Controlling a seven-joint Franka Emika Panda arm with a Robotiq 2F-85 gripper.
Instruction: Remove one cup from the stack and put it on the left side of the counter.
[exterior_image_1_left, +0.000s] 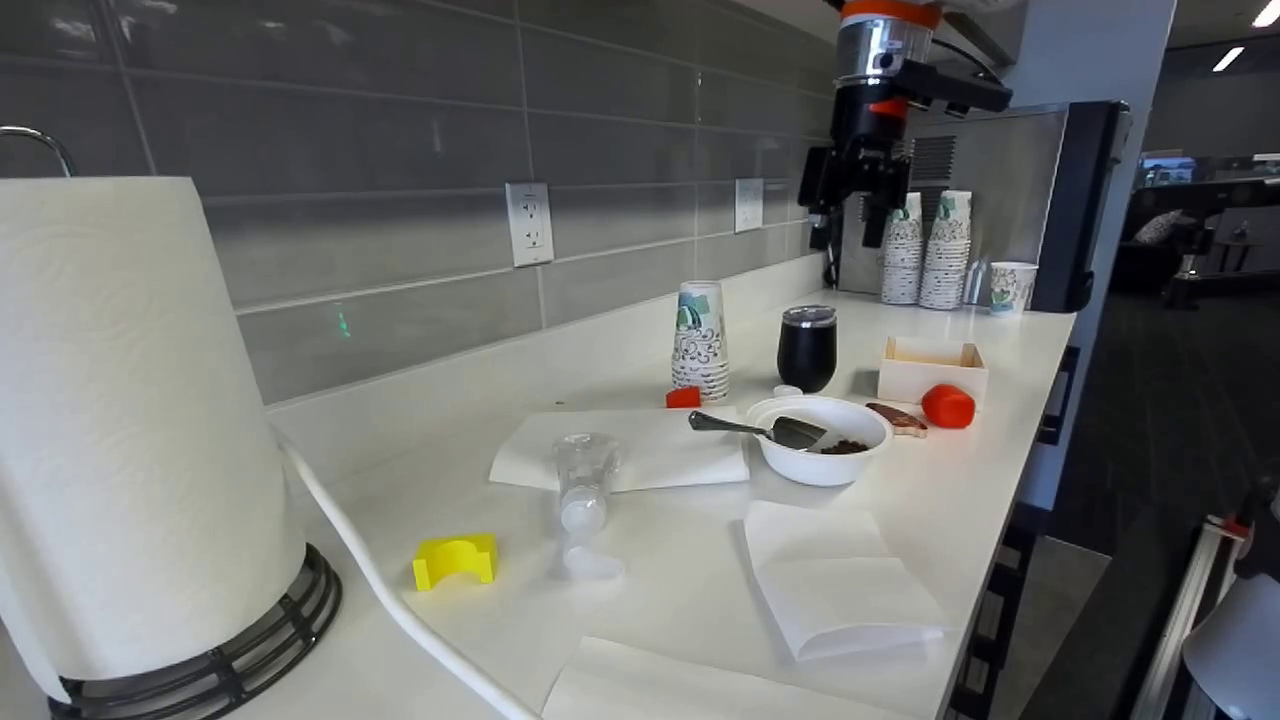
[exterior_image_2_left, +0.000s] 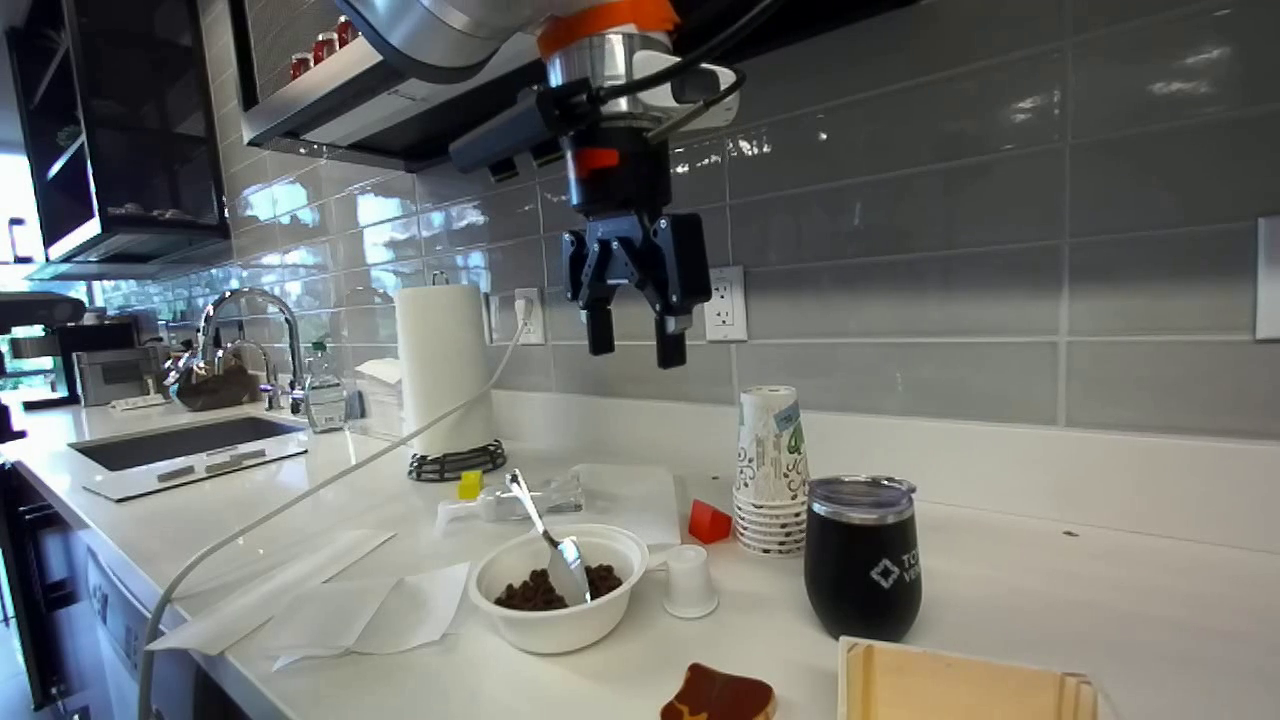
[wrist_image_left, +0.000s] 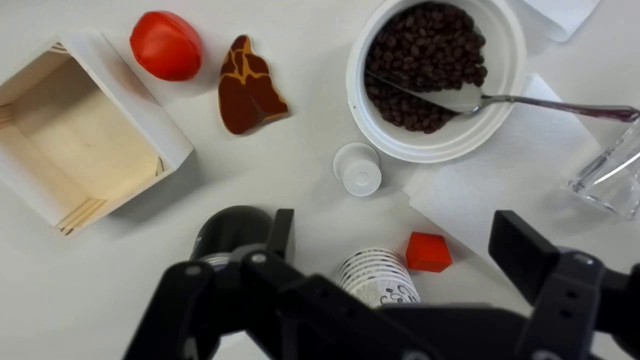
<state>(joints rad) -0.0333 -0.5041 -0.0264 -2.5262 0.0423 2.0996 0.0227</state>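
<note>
Over the off-white counter (exterior_image_1_left: 680, 570) the pincer (exterior_image_2_left: 636, 342) hangs empty, fingers (exterior_image_2_left: 671, 348) well apart, and I'd lower it centred on the upturned stack (exterior_image_1_left: 700, 342) near the black mug (exterior_image_2_left: 862, 565), lightly pinching only the top cup (exterior_image_2_left: 770, 445), its upper end plain in both exterior views but hidden in the wrist view.

A green-printed stack of nested white paper cups (exterior_image_1_left: 700, 342) stands rims-down near the back edge of the off-white desk (exterior_image_2_left: 1020, 590), its tapered top cup (exterior_image_2_left: 773, 445) outermost.
</note>
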